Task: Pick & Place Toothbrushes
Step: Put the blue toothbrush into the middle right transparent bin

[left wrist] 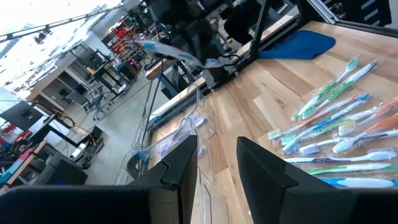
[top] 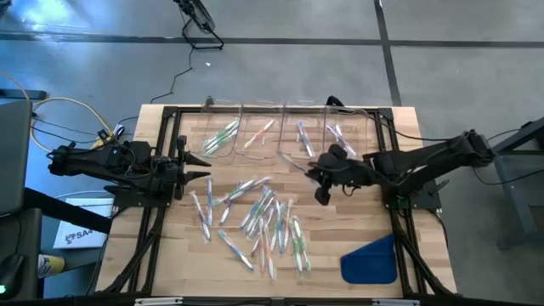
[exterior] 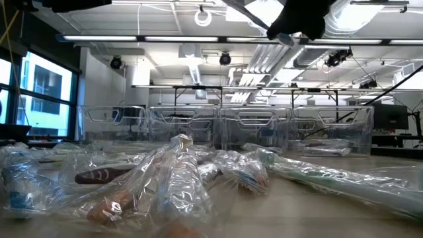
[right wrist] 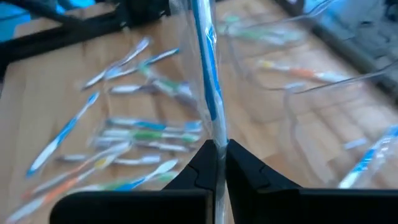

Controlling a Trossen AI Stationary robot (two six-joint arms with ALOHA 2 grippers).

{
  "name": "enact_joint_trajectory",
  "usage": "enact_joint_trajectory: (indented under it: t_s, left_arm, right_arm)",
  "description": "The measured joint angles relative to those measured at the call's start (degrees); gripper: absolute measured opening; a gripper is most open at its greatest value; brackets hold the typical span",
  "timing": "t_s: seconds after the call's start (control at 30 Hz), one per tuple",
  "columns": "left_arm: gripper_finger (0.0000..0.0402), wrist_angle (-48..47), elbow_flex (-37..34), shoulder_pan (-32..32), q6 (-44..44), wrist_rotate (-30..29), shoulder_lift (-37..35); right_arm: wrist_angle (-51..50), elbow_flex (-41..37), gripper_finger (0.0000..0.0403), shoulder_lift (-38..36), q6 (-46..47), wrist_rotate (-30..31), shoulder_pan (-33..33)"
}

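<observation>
Many wrapped toothbrushes (top: 255, 217) lie loose on the middle of the wooden table (top: 170, 255). My right gripper (top: 314, 174) hangs high over the table's middle, near the far bins, shut on one blue toothbrush (right wrist: 208, 87) in a clear wrapper; the left wrist view shows this toothbrush (left wrist: 171, 51) too. In the low view the right gripper (exterior: 297, 20) is at the top. My left gripper (top: 206, 170) waits at the table's left side, open (left wrist: 217, 155), with nothing between its fingers. My right gripper pinches the blue toothbrush between its two fingers near one end of its wrapper (right wrist: 219, 142). The rest of the brush sticks out ahead of the fingertips. It is lifted clear of the table and of the other brushes.
A row of clear bins stands along the far edge, holding green (top: 223, 134), pink-orange (top: 259, 132), blue (top: 303, 132) and purple (top: 340, 134) brushes. A blue flat piece (top: 370, 259) lies at the near right. Black frame rails (top: 161, 144) run along the table's sides.
</observation>
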Motion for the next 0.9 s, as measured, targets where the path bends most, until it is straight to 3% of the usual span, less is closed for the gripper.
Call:
enact_joint_trajectory:
  t_s: [0.43, 0.57, 0.9]
  left_arm:
    - [0.0108, 0.0, 0.0, 0.0, -1.7, 0.3, 0.0]
    - [0.0108, 0.0, 0.0, 0.0, -1.7, 0.2, 0.0]
    - [0.0108, 4.5, 0.0, 0.0, -6.5, 0.0, 0.8]
  right_arm:
    - [3.5, 0.0, 0.0008, -1.0, -2.8, 3.8, -4.7]
    - [4.6, 0.0, 0.0008, -0.6, -2.4, 7.9, -5.9]
    - [12.1, 0.0, 0.0008, -0.2, -2.0, 12.0, -13.4]
